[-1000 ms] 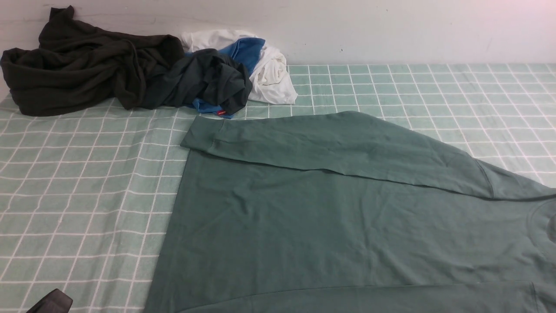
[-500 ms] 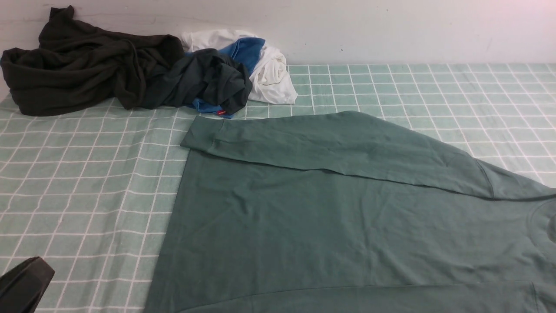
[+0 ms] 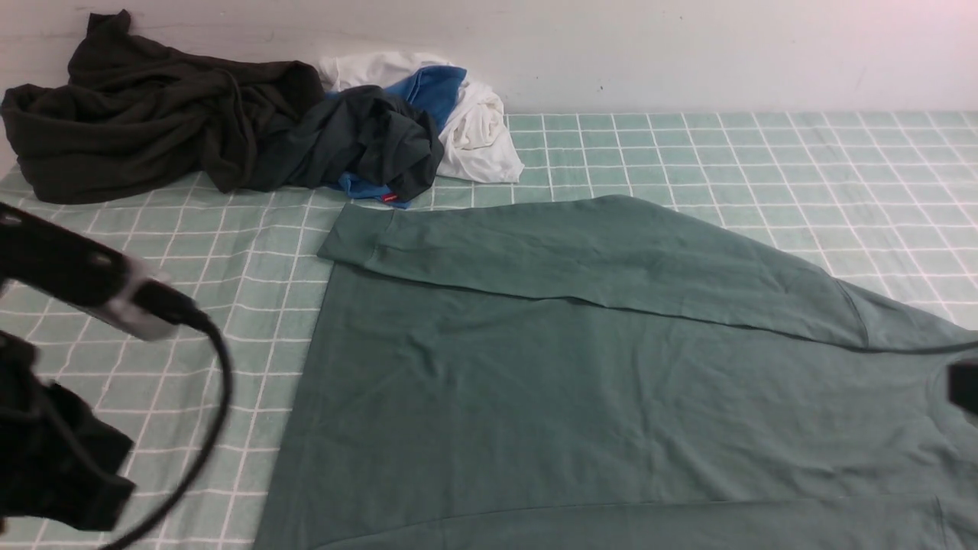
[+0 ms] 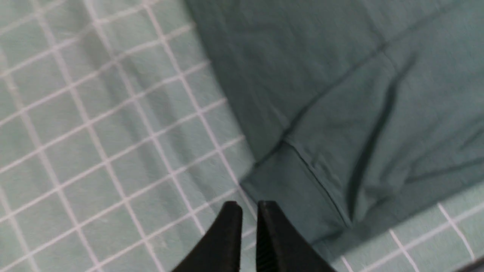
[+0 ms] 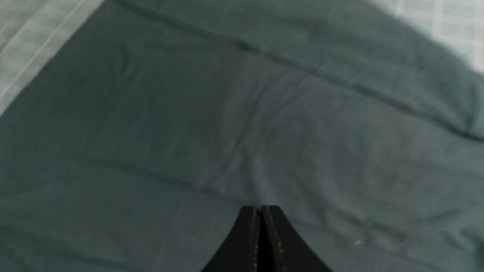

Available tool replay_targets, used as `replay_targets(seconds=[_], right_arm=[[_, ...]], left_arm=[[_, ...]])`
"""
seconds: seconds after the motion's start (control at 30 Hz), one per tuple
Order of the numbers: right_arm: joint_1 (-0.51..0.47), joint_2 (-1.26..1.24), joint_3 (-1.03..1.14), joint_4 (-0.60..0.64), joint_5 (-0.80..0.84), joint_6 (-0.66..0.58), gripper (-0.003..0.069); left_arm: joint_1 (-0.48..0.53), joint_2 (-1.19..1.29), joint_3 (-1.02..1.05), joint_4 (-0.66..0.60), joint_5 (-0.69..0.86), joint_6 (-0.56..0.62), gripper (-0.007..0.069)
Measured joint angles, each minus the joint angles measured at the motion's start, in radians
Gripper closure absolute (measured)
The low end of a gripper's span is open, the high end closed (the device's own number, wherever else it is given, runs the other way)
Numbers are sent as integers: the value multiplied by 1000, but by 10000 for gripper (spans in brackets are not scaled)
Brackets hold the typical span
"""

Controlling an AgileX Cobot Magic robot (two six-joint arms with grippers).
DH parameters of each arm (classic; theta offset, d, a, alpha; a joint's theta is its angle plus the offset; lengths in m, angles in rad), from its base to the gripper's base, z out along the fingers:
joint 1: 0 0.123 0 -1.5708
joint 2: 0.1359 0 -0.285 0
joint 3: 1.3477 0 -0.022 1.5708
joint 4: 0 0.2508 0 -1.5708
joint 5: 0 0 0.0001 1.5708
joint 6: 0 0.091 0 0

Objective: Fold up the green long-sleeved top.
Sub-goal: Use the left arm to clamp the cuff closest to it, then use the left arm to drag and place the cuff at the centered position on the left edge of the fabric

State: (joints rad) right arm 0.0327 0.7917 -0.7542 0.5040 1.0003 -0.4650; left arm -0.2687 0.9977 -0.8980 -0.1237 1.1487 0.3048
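Legible text: none that I can read in any of my three views.
Red tab [image 3: 390,198]: the only label-like item I find; it sits on the near edge of the dark grey-green garment [image 3: 367,145], by the blue cloth [image 3: 432,88].
Tab wording: too small for me to read.
Brand: I cannot tell.
Numbers, signs: none readable.
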Motion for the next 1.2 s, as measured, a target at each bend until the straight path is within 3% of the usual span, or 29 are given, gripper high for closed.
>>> replay_targets(seconds=[0.03,0.13,0.17,0.33,0.53,0.63,0.73,0.9,1.0,1.2], right_arm=[[6,9,0,0,11,0,673],[132,133,-41,-63,168,-3,673],[139,133,-41,-67,168,-3,673],[257,211,-41,-189,233,20,673],[265,226,-41,-259,174,59,673],[265,226,-42,-264,143,61,673],[265,226,-43,-268,129,61,673],[265,226,-43,-275,118,61,673],[265,239,-43,-285,118,69,673],[265,335,-47,-335,110,150,673]], left_arm=[[-10,9,1,0,0,1,558],[-158,163,15,5,5,1,442],[-164,172,15,5,4,1,442],[-256,398,17,38,-97,1,270],[-261,617,16,57,-265,1,227],[-261,683,16,63,-292,1,257],[-261,716,12,68,-291,1,344],[-263,719,1,64,-267,3,574],[-263,723,-51,75,-198,5,615],[-263,727,-279,124,-14,8,625]])
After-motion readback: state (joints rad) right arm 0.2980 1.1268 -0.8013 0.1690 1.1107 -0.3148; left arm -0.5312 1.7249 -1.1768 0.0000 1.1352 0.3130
